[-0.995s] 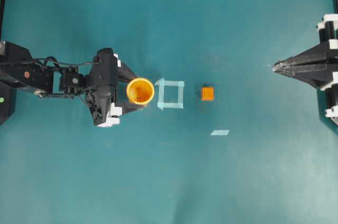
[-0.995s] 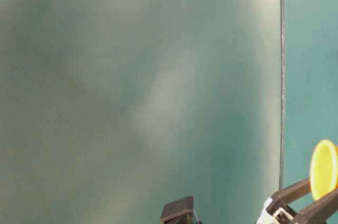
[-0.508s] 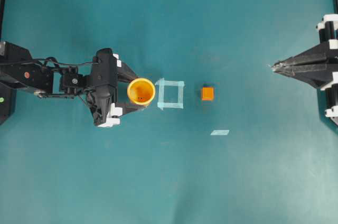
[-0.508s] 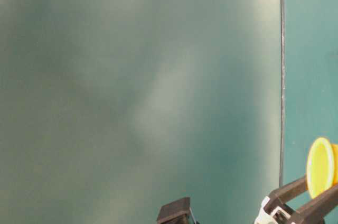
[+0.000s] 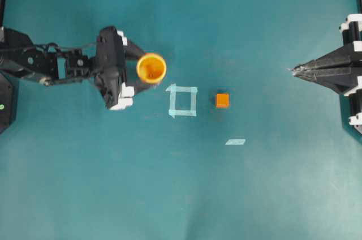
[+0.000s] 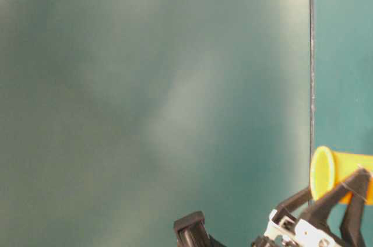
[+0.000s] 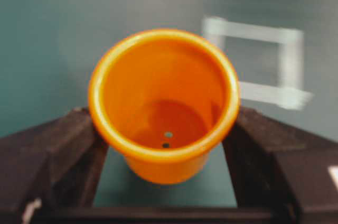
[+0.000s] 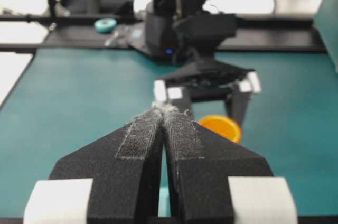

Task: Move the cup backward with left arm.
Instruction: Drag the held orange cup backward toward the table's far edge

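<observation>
The orange-yellow cup (image 5: pixel 151 68) sits between the fingers of my left gripper (image 5: pixel 142 70), which is shut on it. It is now left of and above the tape square in the overhead view. In the left wrist view the cup (image 7: pixel 163 102) fills the middle, open side toward the camera, with a dark finger pressed against each side of it and teal table showing under its base. At table level the cup (image 6: pixel 341 168) shows tilted at the right edge. My right gripper (image 5: pixel 293 71) hangs shut at the far right, with its pads (image 8: pixel 136 135) pressed together.
A light tape square (image 5: pixel 182 100) marks the table centre. To its right lie a small orange cube (image 5: pixel 222 100) and a loose tape strip (image 5: pixel 235 141). Black frame rails run along the left and right table edges.
My left arm has carried the cup toward the top of the overhead view, away from the tape square. The right arm has not moved.
</observation>
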